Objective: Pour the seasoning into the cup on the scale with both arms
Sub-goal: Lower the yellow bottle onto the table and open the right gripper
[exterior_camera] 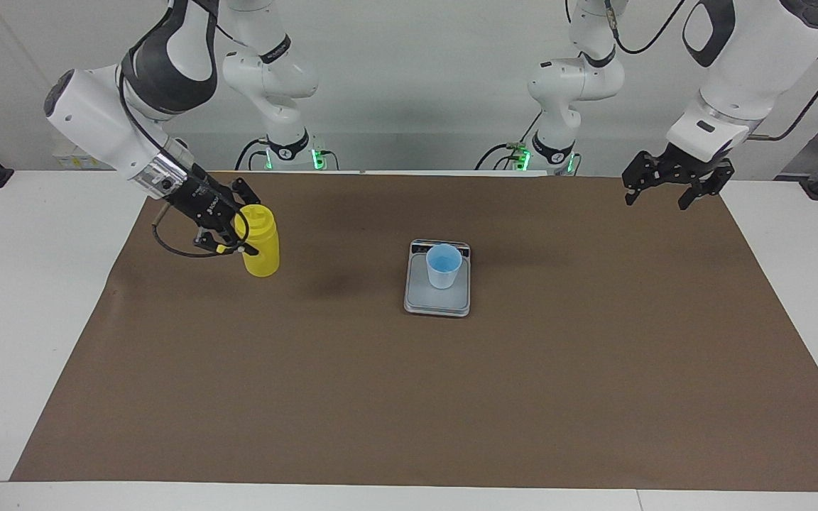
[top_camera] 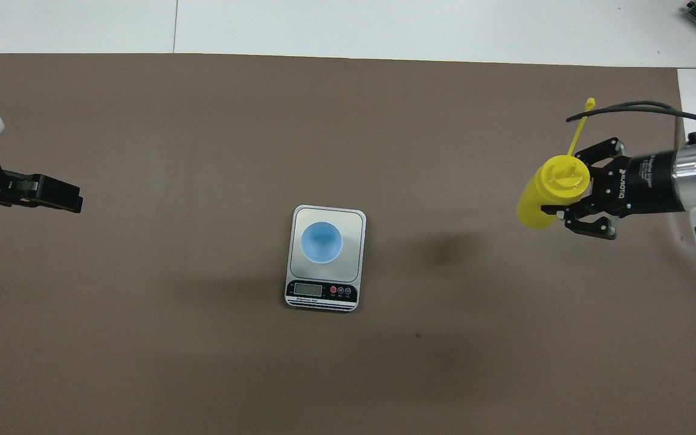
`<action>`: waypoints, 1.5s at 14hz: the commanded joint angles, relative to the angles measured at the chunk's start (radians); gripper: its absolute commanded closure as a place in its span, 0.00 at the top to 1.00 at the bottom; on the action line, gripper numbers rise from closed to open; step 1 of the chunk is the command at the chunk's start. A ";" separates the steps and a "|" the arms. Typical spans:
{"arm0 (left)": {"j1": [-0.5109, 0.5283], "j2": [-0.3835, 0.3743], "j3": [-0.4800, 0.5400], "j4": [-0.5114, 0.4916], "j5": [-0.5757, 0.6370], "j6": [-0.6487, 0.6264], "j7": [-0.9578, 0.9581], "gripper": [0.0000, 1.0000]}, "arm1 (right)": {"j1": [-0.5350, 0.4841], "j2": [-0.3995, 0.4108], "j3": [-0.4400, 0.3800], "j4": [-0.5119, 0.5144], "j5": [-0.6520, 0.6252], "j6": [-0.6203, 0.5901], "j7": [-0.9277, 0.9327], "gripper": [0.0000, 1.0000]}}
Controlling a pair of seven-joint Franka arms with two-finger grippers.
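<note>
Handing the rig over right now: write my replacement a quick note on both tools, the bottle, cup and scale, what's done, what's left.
Right tool: closed around the upper part of the yellow seasoning bottle, at the right arm's end of the mat.
Left tool: open, holding nothing, waiting at the left arm's end.
Cup: upright on the scale, mid-mat, looks empty.
Done: bottle grasped.
Left: set it down on the mat and let go.

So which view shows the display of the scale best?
The overhead view: the scale has its dark display strip and buttons facing that camera, unobstructed. In the facing view, the scale shows only a thin dark edge of the strip, partly hidden by the cup.
</note>
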 commanded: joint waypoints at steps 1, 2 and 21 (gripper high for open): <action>0.001 -0.035 -0.001 -0.046 -0.007 0.029 0.004 1.00 | -0.080 -0.047 0.008 -0.104 0.075 -0.008 -0.138 0.00; 0.001 -0.040 -0.001 -0.052 -0.007 0.030 0.004 1.00 | -0.105 -0.047 0.008 -0.135 0.094 -0.008 -0.195 0.00; -0.001 -0.045 -0.003 -0.066 -0.007 0.046 0.001 1.00 | -0.340 0.126 0.005 -0.246 0.154 0.119 -0.520 0.31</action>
